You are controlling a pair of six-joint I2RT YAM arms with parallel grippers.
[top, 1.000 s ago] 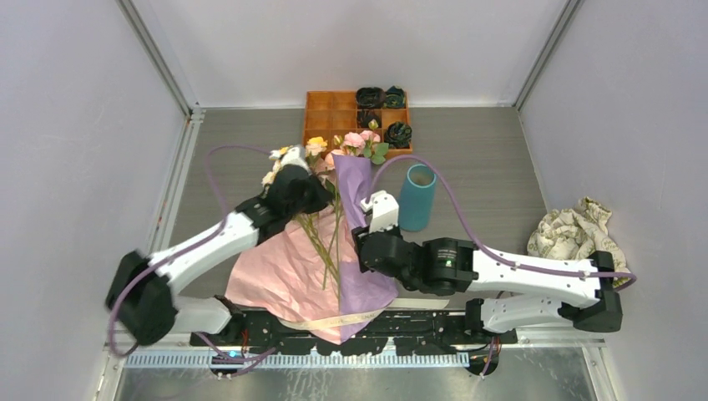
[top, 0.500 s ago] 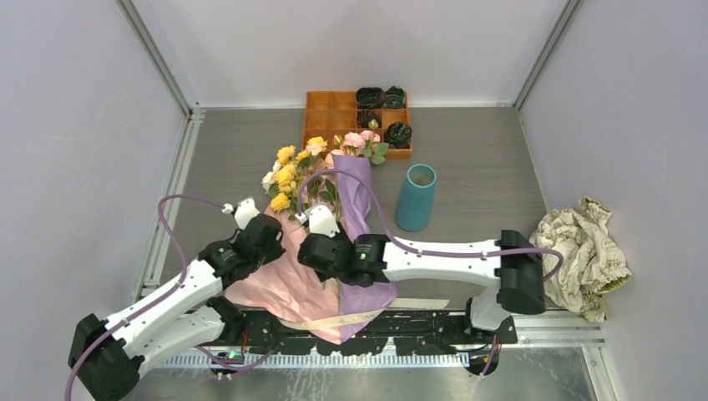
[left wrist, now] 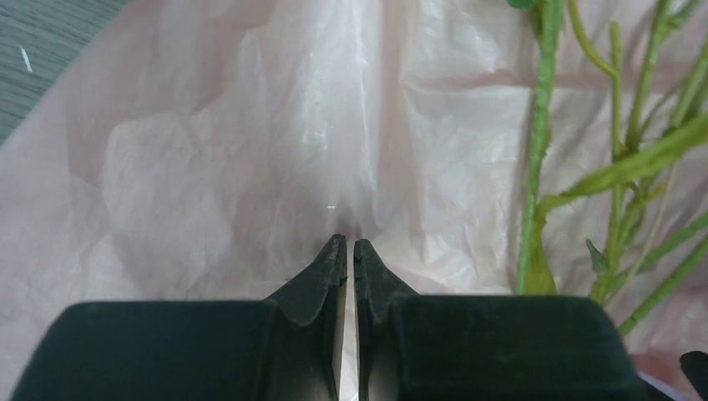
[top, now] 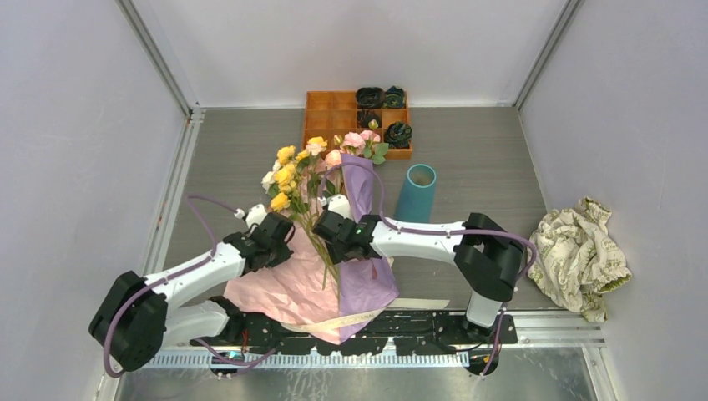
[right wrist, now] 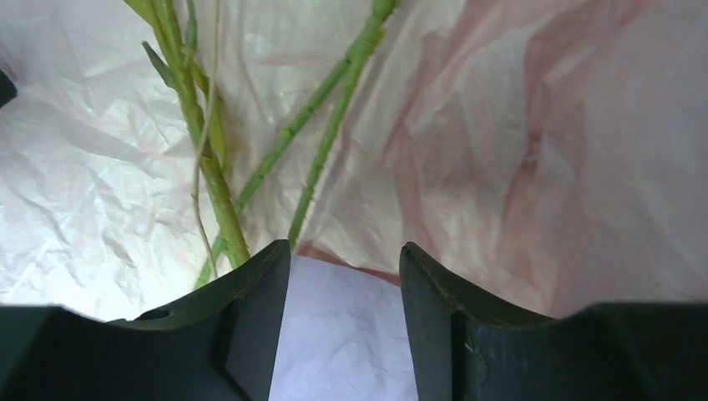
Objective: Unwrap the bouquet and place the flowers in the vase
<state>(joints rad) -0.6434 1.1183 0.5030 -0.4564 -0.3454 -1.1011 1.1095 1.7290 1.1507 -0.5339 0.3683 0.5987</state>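
The bouquet lies unwrapped: its paper, pink inside (top: 271, 288) and purple outside (top: 367, 280), is spread flat near the front. The flowers (top: 288, 177), with yellow, pink and cream heads, lie across it pointing to the back, their green stems (left wrist: 537, 167) (right wrist: 210, 171) running down the middle. My left gripper (top: 280, 240) (left wrist: 349, 244) is shut, its tips at a crease of the pink paper (left wrist: 250, 167), left of the stems. My right gripper (top: 331, 230) (right wrist: 345, 251) is open just right of the stems, with a purple paper edge (right wrist: 342, 334) between its fingers. The teal vase (top: 416, 197) stands upright to the right.
An orange compartmented tray (top: 330, 109) with dark rosettes (top: 397, 134) sits at the back. A crumpled beige patterned cloth (top: 580, 251) lies at the right edge. A cream ribbon (top: 355, 317) lies across the paper's front. Grey walls close in both sides.
My left gripper has come down from the flower heads onto the pink paper. My right gripper has come down beside the stems. The yellow heads now show.
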